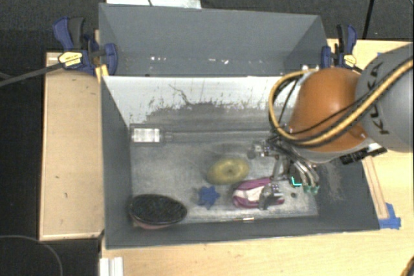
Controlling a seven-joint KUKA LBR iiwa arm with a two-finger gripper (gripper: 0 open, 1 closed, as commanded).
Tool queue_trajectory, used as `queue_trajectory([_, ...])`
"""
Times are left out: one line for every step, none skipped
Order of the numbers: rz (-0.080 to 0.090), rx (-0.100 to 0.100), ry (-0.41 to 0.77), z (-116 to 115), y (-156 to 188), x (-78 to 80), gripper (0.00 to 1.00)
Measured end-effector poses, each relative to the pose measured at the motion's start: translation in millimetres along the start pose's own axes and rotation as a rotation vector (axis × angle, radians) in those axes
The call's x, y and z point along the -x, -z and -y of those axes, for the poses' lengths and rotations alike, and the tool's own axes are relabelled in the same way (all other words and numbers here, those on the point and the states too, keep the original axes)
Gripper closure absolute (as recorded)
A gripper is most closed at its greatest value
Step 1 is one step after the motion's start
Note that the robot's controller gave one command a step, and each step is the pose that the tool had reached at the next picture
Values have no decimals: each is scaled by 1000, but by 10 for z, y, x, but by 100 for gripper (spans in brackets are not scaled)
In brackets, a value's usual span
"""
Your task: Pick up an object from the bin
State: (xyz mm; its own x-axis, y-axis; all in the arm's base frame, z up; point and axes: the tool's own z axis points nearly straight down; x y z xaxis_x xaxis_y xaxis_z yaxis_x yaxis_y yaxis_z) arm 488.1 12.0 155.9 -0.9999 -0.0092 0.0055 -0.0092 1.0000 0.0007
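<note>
1. The arm [388, 106] comes in from the right, and its hand [275, 188] is down low at the front right of the bin [194, 100].
2. The hand is right at the right end of a purple-and-white thing [249, 194] lying on the bin floor. Can't tell if it's open, closed or actually gripping it.
3. Just behind and left of that is a yellow-green ring [228, 170].
4. A small blue piece [207, 196] lies just left of the purple thing.
5. A black oval thing [157, 210] is in the front left corner, and a clear piece [146, 135] is against the back left.
</note>
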Motion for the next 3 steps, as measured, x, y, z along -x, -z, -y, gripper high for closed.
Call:
queue_trajectory([11, -1, 190, 36, -786, 122, 0])
queue_trajectory([13, -1, 189, 35, -774, 127, 100])
queue_trajectory([12, -3, 504, -41, 459, 279, 100])
